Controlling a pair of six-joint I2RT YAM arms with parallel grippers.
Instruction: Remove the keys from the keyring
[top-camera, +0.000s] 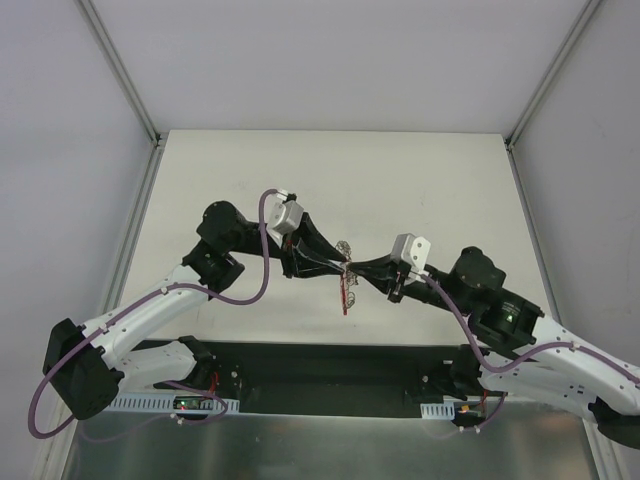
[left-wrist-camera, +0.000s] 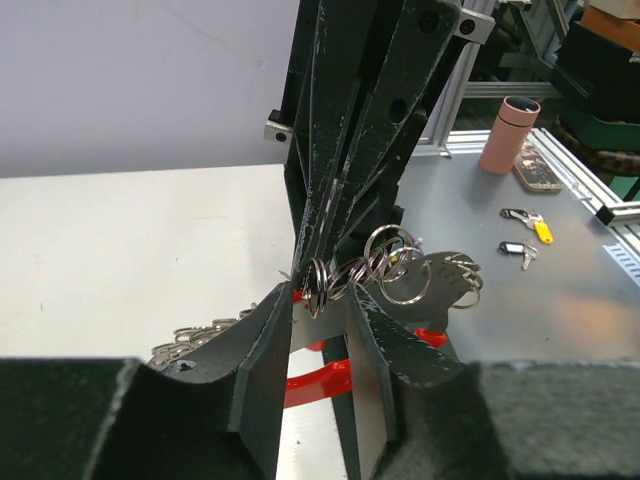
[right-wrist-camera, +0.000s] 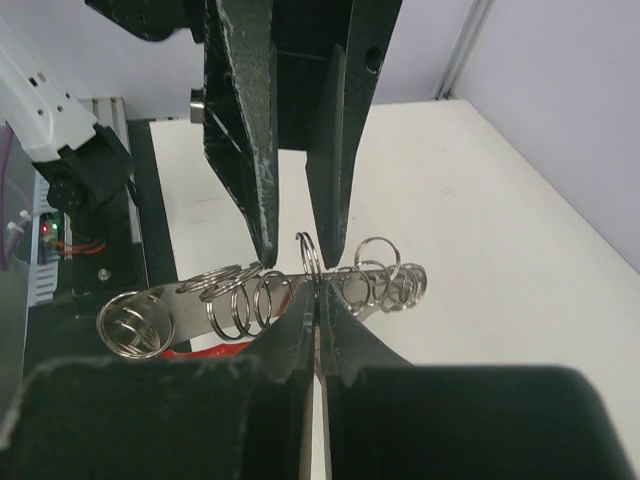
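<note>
White counter (top-camera: 250, 180), enclosed by pale walls on three sides. Keyring (right-wrist-camera: 311, 262) is held aloft over the counter's middle, somewhat toward the near edge, with its red band (top-camera: 345, 295) hanging below. Right gripper (right-wrist-camera: 315, 300) is clenched on one wire coil. Left gripper (right-wrist-camera: 300, 240) straddles the same coil with fingertips apart; whether it grasps cannot be told.
</note>
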